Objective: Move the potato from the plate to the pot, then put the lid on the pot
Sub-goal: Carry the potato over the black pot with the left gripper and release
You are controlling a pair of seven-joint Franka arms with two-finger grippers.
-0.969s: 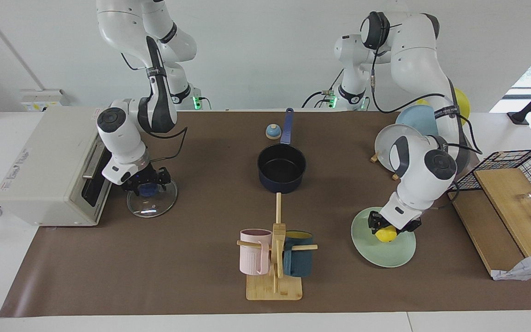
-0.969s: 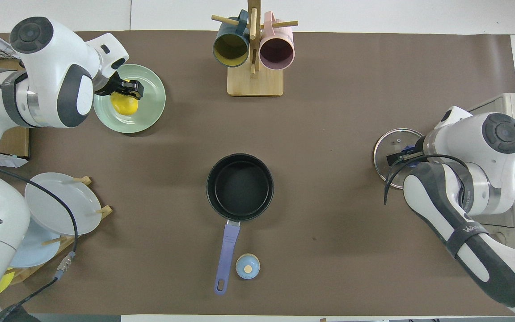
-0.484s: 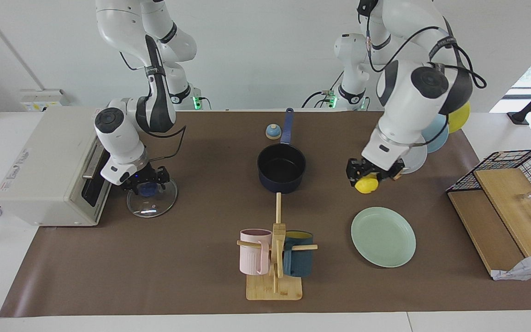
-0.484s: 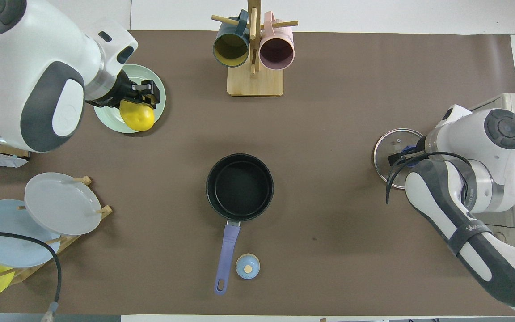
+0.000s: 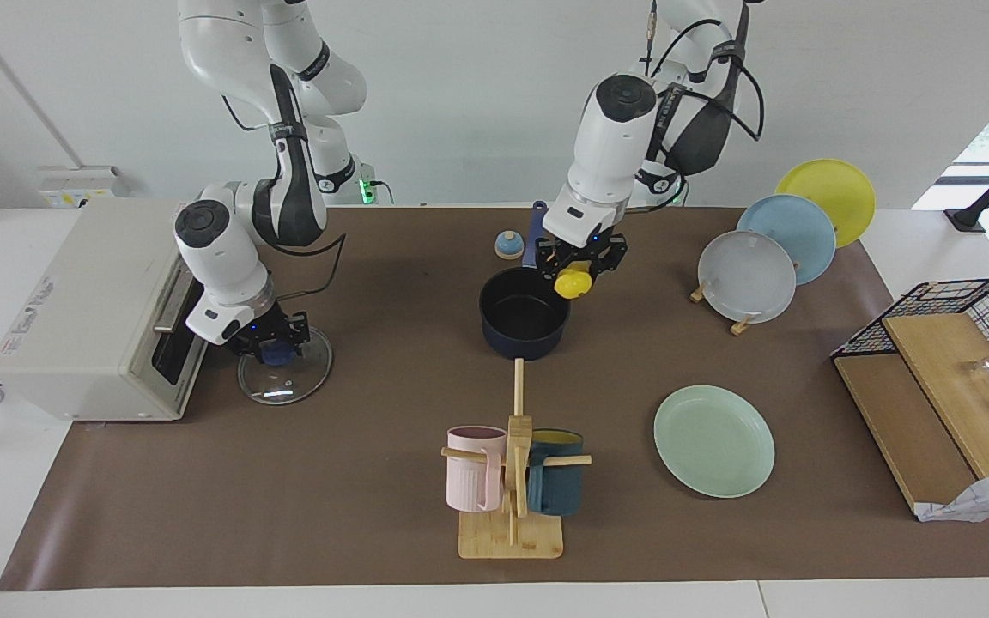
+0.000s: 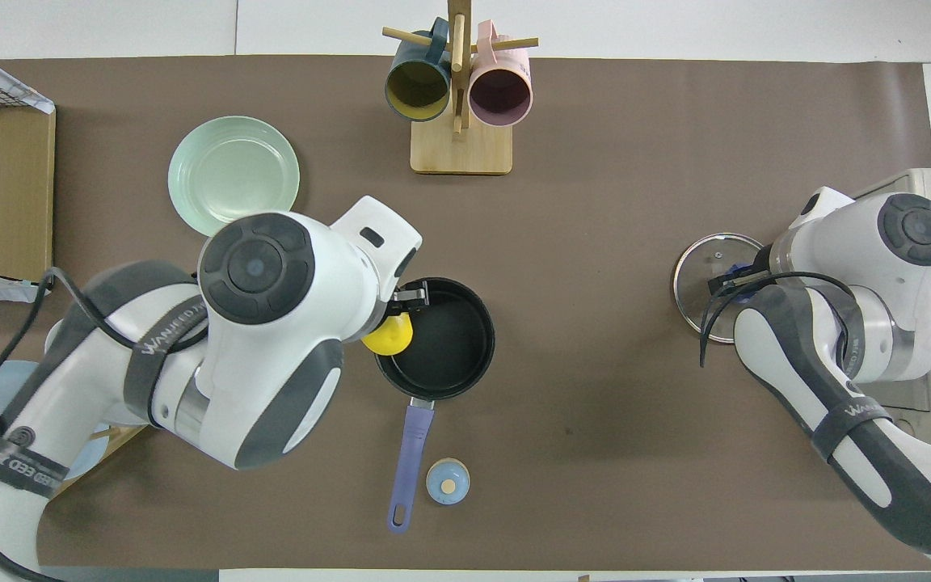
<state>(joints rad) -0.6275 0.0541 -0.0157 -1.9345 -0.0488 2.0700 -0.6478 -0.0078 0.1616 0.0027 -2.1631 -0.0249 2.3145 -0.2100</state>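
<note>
Brown matting covers the worktop [image 5: 306, 481], with a white wall at the robots' end. At its middle sits the pot [image 5: 524, 322] [image 6: 435, 338], black inside, its blue handle pointing toward the robots. Over the pot's rim, on the side toward the left arm's end, hangs the left claw [image 5: 579, 268] [image 6: 401, 311], its fingers closed on the potato [image 5: 573, 281] [image 6: 389, 335], which is up in the air and not touching the pot. Lying bare, the plate [image 5: 714, 439] [image 6: 233, 176] is farther from the robots than the pot, toward the left arm's end. Toward the right arm's end, the lid [image 5: 284, 376] [image 6: 706, 283] lies flat on the matting just in front of a white toaster oven [image 5: 91, 309]. Down at the lid's blue knob is the right claw [image 5: 270, 348] [image 6: 730, 283], its fingers on either side of the knob; whether they grip it I cannot tell. Farther out than the pot stands a mug tree [image 5: 512, 481] with 2 mugs.
</note>
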